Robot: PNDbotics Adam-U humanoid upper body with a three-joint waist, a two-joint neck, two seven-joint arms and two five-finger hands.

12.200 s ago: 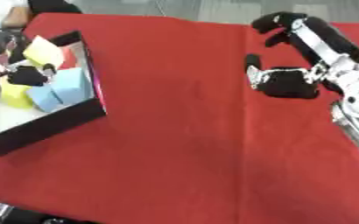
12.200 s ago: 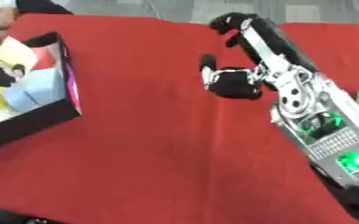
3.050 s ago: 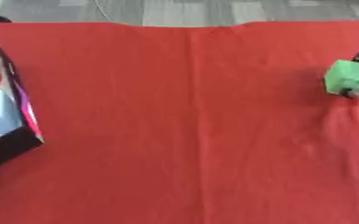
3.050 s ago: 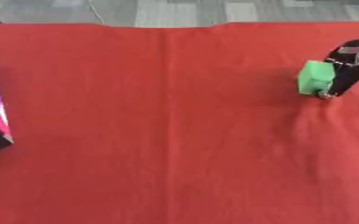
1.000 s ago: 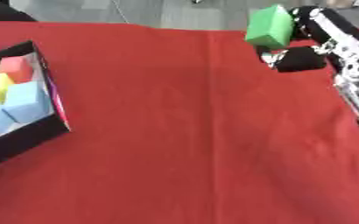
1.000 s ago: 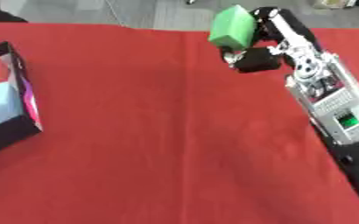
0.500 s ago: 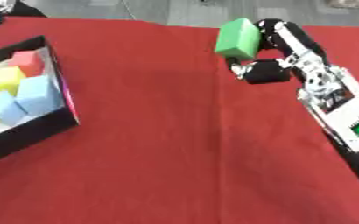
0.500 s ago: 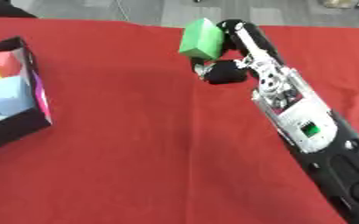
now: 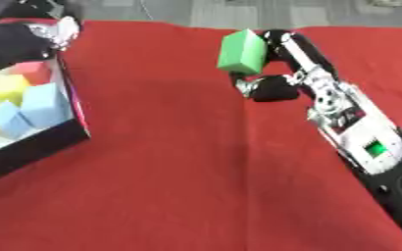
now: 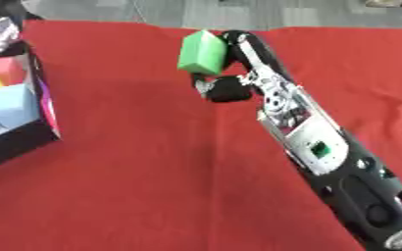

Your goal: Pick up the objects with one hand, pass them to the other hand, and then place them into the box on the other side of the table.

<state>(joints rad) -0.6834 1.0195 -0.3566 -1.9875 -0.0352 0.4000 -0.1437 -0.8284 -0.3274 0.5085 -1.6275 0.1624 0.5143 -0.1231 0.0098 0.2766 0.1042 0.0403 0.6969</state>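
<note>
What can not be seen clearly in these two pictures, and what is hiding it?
- Left hand: only a blurred dark and silver part shows at the top left corner in both views; the edge cuts off the rest, so its fingers cannot be judged.
- Box: the left edge cuts it off, more in the right eye view.
- Green block: the side against the right hand faces away.

We see a red tablecloth (image 9: pixel 170 186) spread flat across the whole work surface, its far edge meeting a strip of grey floor (image 9: pixel 196 11) that runs along the top of both eye views, beyond the cloth.
</note>
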